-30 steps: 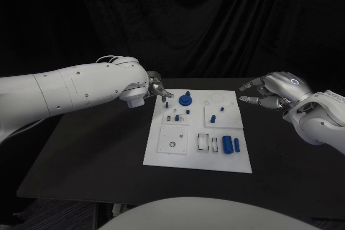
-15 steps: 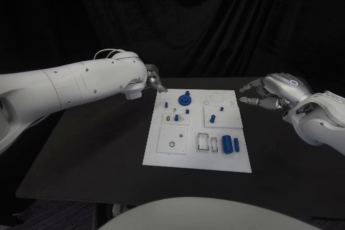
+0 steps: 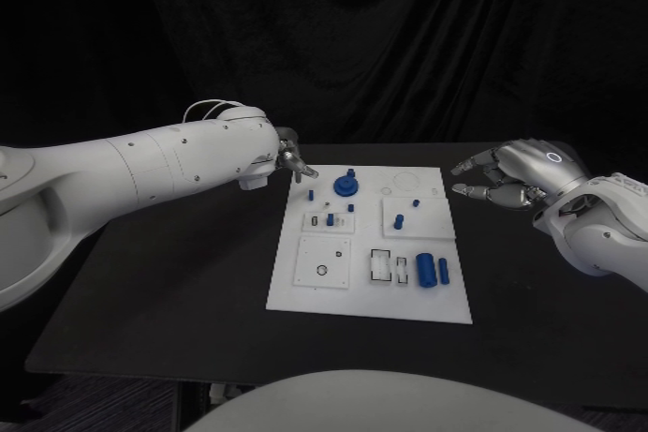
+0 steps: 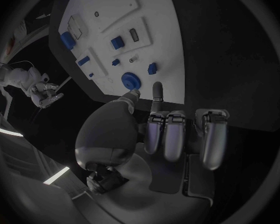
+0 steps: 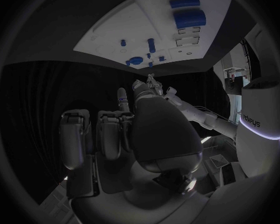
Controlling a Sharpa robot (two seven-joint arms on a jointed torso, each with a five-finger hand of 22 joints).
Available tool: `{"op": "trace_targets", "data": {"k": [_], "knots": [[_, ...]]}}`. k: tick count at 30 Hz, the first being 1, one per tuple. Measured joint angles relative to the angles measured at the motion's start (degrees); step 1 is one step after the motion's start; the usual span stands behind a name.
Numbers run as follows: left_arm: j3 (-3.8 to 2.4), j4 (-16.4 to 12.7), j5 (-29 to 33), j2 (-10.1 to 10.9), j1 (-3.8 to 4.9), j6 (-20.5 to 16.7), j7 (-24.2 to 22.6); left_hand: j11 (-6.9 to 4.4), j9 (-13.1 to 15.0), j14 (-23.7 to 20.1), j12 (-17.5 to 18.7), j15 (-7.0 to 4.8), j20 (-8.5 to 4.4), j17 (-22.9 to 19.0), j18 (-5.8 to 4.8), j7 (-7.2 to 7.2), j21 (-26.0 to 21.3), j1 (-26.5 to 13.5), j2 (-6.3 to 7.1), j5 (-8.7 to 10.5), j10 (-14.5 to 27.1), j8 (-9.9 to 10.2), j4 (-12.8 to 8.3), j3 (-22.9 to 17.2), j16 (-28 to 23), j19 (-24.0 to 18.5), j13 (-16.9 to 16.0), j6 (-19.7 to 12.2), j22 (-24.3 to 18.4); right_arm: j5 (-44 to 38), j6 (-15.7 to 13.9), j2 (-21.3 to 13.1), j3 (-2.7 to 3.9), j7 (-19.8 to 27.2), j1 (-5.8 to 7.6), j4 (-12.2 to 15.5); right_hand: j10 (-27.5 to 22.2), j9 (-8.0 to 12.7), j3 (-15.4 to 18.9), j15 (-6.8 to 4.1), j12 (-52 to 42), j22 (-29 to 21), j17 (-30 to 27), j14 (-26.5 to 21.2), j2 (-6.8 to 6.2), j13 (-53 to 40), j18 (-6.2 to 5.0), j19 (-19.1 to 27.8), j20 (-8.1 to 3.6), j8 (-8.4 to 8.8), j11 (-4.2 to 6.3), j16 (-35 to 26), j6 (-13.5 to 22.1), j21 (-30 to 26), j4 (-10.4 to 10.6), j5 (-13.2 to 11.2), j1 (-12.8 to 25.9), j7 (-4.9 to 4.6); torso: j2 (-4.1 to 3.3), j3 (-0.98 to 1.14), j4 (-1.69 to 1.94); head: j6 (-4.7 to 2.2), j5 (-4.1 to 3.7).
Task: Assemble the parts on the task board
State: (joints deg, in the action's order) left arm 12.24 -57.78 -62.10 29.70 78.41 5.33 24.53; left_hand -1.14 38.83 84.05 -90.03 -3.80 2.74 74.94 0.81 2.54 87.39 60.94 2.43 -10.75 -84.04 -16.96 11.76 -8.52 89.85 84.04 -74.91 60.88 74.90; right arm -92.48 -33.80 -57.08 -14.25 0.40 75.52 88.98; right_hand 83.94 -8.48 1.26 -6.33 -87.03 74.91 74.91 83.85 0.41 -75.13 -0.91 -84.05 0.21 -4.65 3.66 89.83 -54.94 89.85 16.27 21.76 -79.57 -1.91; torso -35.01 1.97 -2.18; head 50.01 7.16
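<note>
The task board (image 3: 372,249) lies flat at the middle of the black counter (image 3: 176,282), its long axis running from the robot's side to the far edge. On it the blue round knob (image 3: 348,183) stands near the far left corner of the board, small blue pegs (image 3: 332,220) stand upright just nearer, and the two blue cylinders (image 3: 433,270) lie on their sides near the right edge, long axes parallel to the board's long side.

The left hand (image 3: 293,162) hangs off the board's far left corner, close to the knob. In the left wrist view most fingers (image 4: 167,134) are curled in while one finger and the thumb reach toward the knob; nothing appears to be held, though the fingertips are small and this is uncertain. The right hand (image 3: 510,175) hovers off the board's far right corner, fingers loosely curled, holding nothing.

Risk: a descent by the left hand from this offset could strike the knob sideways or topple the nearby pegs, since the curled fingers crowd the approach.
</note>
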Motion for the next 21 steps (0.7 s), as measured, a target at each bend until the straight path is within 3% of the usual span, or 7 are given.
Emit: {"op": "trace_targets", "data": {"k": [2, 4, 7, 14, 21], "knots": [[0.00, 0.5, -0.2, -0.3, -0.32, 0.4, 0.0, -0.11, 5.5, 0.0, 0.0, 0.00, -0.09, 0.0, -0.01, -0.27, 0.0, -0.3, -0.35, 2.11, 0.1, -3.0, 0.9, 1.2, 0.0, -0.1, 0.0, -1.8, 0.0, 0.0, 0.1, 0.0, 0.00, 0.0, 0.00, 0.0, 0.0, 0.0, 0.0, 0.00, 0.0, 0.0, 0.0, 0.0, 0.07, 0.0, 0.00, 0.0, 0.00, 0.23, 0.00, 0.0, 0.0, 0.0, 0.0, 0.8, -0.1, 0.02, -0.07, -0.03, -0.05, 0.00, 0.01], [0.00, 0.9, -0.2, -0.5, -0.57, 0.7, 0.1, -0.11, 9.3, 0.0, 0.0, 0.00, -0.09, 0.0, 0.00, -0.41, 0.0, -0.9, -0.43, 2.83, 0.1, -5.0, 1.7, 2.1, 0.0, -0.1, 0.0, -2.9, 0.0, 0.0, 0.1, -0.1, 0.00, 0.0, 0.00, 0.1, 0.0, 0.1, -0.1, 0.00, 0.0, 0.0, 0.0, 0.0, 0.14, 0.0, 0.00, 0.0, 0.00, 0.27, 0.00, 0.0, -0.2, 0.0, -0.1, 1.1, -0.1, 0.20, -0.12, -0.04, -0.06, 0.00, -0.02], [0.00, 1.4, -0.4, -0.7, -1.01, 1.4, 0.2, -0.24, 12.0, -0.2, 0.0, -0.24, -0.09, 0.0, -0.01, -0.50, 0.0, -1.4, -0.67, 3.09, 0.0, -6.4, 2.6, 3.0, 0.0, -0.1, 0.0, -3.0, 0.0, 0.0, 0.2, -0.1, 0.00, 0.0, 0.00, 0.1, 0.0, 0.0, -0.2, 0.00, -0.1, 0.0, 0.0, 0.0, 0.21, 0.0, 0.00, 0.0, 0.00, 0.27, 0.00, 0.0, -0.2, 0.0, -0.2, 1.3, -0.2, 0.20, -0.20, -0.08, -0.07, 0.00, -0.21], [0.00, 2.3, -0.5, -1.2, -1.78, 2.9, 0.5, -0.50, 13.8, 0.0, 0.0, -0.41, -0.29, 0.0, -0.01, -0.50, 0.0, -1.4, -0.67, 3.00, 0.1, -7.1, 3.0, 3.5, 0.0, 0.1, 0.0, -3.0, 0.0, 0.0, 0.3, -0.2, 0.00, 0.0, 0.00, 0.2, 0.0, 0.0, -0.2, 0.00, 0.0, 0.0, 0.0, 0.0, 0.34, 0.0, 0.00, 0.0, 0.00, 0.27, -0.01, 0.0, -0.2, 0.0, -0.2, 1.6, -0.3, 0.20, -0.27, -0.08, -0.07, 0.00, -0.34], [0.00, 2.8, -0.6, -1.5, -2.12, 3.9, 0.5, -0.50, 15.8, 0.0, 0.0, -0.41, -0.49, 0.0, 0.00, -0.71, 0.0, -1.4, -0.67, 0.58, 0.1, -7.4, 2.9, 3.6, 0.0, -0.1, 0.0, -3.2, 0.0, 0.0, 0.3, -0.2, 0.01, -0.1, 0.00, 0.3, 0.0, 0.1, -0.2, 0.00, 0.1, 0.0, 0.0, 0.0, 0.34, 0.0, 0.00, 0.0, 0.00, 0.27, -0.01, 0.0, -0.2, 0.0, -0.2, 1.5, -0.3, 0.20, -0.27, -0.05, -0.10, 0.00, -0.29]]}}
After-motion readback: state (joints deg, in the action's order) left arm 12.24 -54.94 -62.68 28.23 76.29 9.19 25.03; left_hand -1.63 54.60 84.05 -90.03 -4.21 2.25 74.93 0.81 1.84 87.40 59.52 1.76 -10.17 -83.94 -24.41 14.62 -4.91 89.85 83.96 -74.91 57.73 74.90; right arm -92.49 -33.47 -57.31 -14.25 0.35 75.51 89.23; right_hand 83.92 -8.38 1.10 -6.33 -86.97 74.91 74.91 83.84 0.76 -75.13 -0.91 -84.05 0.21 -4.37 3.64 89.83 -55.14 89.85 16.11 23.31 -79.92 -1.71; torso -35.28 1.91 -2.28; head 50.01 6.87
